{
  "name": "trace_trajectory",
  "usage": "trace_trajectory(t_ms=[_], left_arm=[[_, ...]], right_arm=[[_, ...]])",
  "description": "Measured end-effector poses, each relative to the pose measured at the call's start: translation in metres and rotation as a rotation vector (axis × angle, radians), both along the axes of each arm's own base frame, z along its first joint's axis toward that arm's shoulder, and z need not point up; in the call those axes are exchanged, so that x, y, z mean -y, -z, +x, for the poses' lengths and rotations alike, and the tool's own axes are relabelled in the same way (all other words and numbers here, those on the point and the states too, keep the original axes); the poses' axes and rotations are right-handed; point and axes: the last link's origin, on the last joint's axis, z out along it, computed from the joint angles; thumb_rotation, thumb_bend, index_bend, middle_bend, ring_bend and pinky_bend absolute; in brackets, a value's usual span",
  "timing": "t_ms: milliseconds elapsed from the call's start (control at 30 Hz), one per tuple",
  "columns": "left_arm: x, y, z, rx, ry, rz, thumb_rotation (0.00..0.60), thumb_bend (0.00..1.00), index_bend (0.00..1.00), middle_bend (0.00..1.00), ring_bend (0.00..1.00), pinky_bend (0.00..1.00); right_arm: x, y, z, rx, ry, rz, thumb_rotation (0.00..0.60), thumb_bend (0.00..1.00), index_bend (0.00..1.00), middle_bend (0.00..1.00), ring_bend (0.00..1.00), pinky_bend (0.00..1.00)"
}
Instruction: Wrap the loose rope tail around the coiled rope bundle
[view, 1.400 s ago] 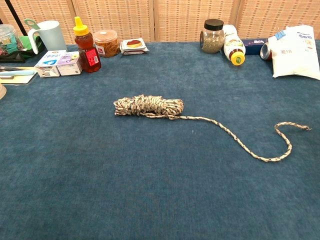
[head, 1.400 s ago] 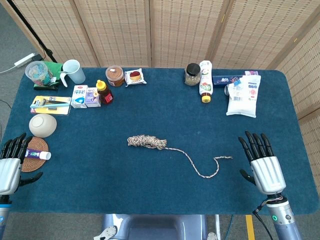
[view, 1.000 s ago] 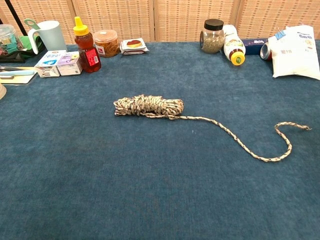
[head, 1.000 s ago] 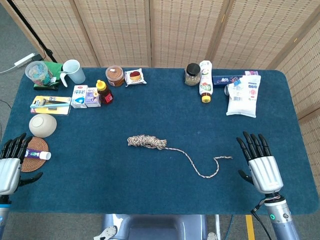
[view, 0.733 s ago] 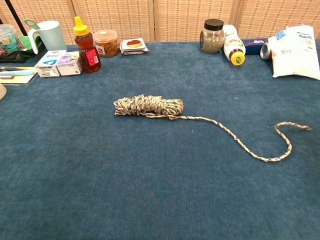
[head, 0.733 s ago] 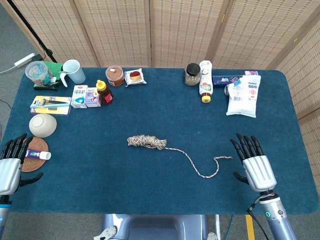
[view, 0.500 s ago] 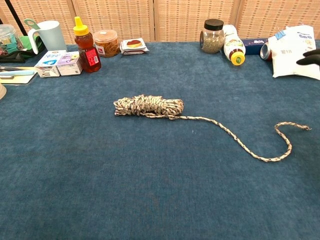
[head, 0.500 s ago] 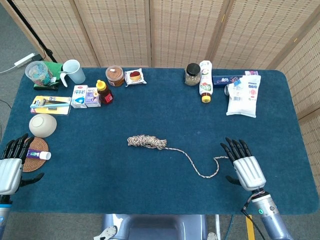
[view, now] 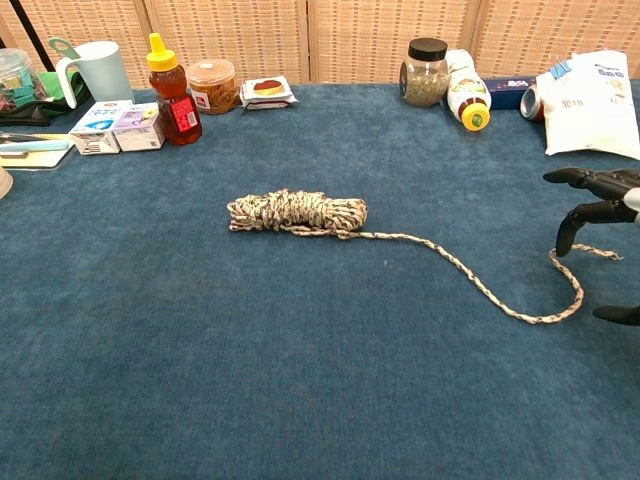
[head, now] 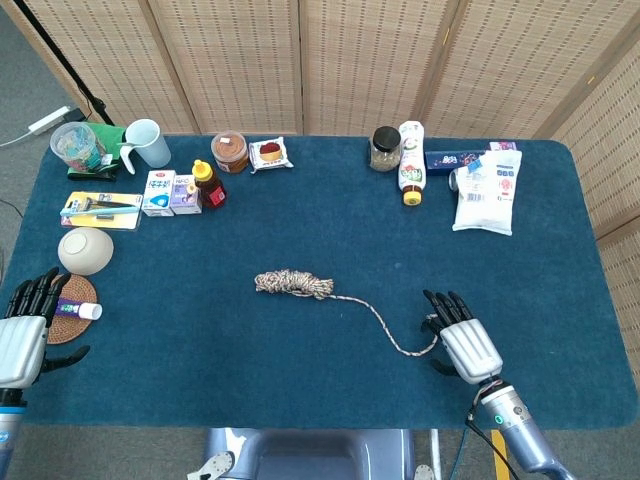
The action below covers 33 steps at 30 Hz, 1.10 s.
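Braided rope tail (view: 480, 280) trails right of the coiled rope bundle (head: 293, 284) on the worktop, and the right hand (head: 462, 340) has moved over its hooked end, fingers (view: 578, 179) spread and empty, so the grasp comes next.

Speckled rope lying on the blue surface, bundle and tail both loose.

The coiled rope bundle (head: 292, 284) is a short, fat hank of beige-and-brown flecked cord, lying flat on its side, well apart from the right hand (head: 462, 341) and off to that hand's left. From the bundle's near end the loose rope tail (view: 470, 276) runs out unwrapped across the surface toward the right hand, dips in a shallow curve, then hooks back up into a small crook. That crooked end lies just under the hand's dark fingertips (view: 566, 236); whether they touch it cannot be told. Nothing of the tail is wound around the bundle.
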Motion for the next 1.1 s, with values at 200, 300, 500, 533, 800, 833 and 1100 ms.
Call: trace_trajectory(t_ms=[200,300,500,533,800,833,1100], left_arm=[[0.000,0.000,0.000,0.001,0.000,0.000,0.600,0.01,0.00,0.00,0.00,0.00],[0.000,0.000,0.000,0.001,-0.001,-0.001,0.600,0.01,0.00,0.00,0.00,0.00],[0.001,0.000,0.000,0.002,0.000,-0.006,0.600,0.01,0.00,0.00,0.00,0.00],[0.001,0.000,0.000,0.003,-0.001,-0.005,0.600,0.01,0.00,0.00,0.00,0.00],[0.001,0.000,0.000,0.003,0.000,-0.007,0.600,0.01,0.00,0.00,0.00,0.00],[0.001,0.000,0.000,0.004,0.000,-0.007,0.600,0.01,0.00,0.00,0.00,0.00],[0.001,0.000,-0.001,0.006,-0.002,-0.008,0.600,0.01,0.00,0.00,0.00,0.00]], right_arm=[[0.000,0.008,0.001,-0.007,-0.007,0.026,0.600,0.31,0.43,0.00,0.00,0.00],[0.000,0.011,0.002,-0.008,-0.015,0.031,0.600,0.32,0.43,0.00,0.00,0.00],[0.000,0.022,0.001,-0.029,-0.024,0.068,0.600,0.36,0.45,0.00,0.00,0.00],[0.000,0.023,0.002,-0.030,-0.026,0.071,0.600,0.37,0.46,0.00,0.00,0.00],[0.000,0.028,0.004,-0.034,-0.040,0.075,0.600,0.37,0.47,0.00,0.00,0.00],[0.000,0.029,0.004,-0.036,-0.040,0.076,0.600,0.37,0.47,0.00,0.00,0.00],[0.001,0.033,0.002,-0.061,-0.039,0.078,0.600,0.38,0.49,0.00,0.00,0.00]])
